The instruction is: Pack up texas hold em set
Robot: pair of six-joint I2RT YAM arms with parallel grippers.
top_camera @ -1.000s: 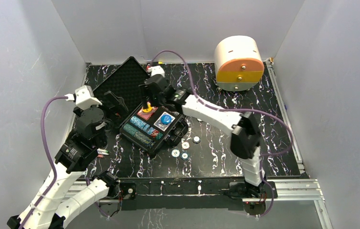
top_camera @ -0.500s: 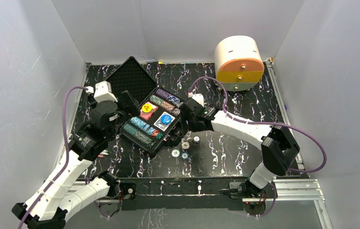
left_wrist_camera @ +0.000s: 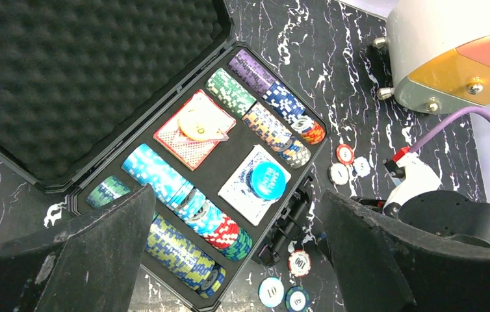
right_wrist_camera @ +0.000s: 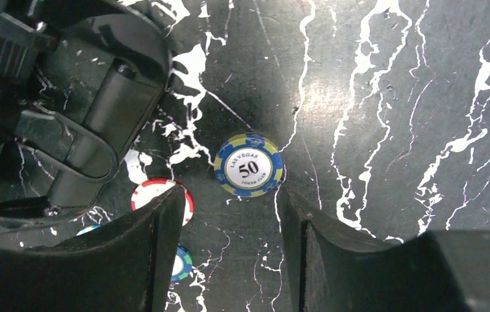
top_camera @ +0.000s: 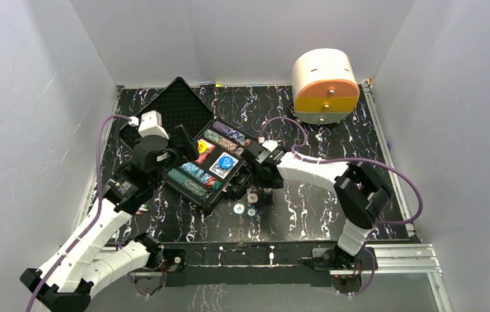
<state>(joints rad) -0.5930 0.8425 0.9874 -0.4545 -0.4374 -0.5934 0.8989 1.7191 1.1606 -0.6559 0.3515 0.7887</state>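
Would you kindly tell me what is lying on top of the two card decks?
A yellow disc lies on the red deck, a blue disc on the blue-patterned deck. Each hides the card's middle.

On the right wrist cam I only get part of the red chip (right_wrist_camera: 158,193); the rest sits behind a right gripper (right_wrist_camera: 231,195) finger. A blue-green chip (right_wrist_camera: 181,263) lower down is even more buried. The case (right_wrist_camera: 15,97) runs off the left edge there. On the left wrist cam, the drawer box (left_wrist_camera: 450,58) is cropped top right.

Black case (left_wrist_camera: 229,153) open, foam lid (left_wrist_camera: 86,71) laid back, chip rows (left_wrist_camera: 177,195) and decks (left_wrist_camera: 184,140) inside — loose chips (right_wrist_camera: 249,164) just beside.
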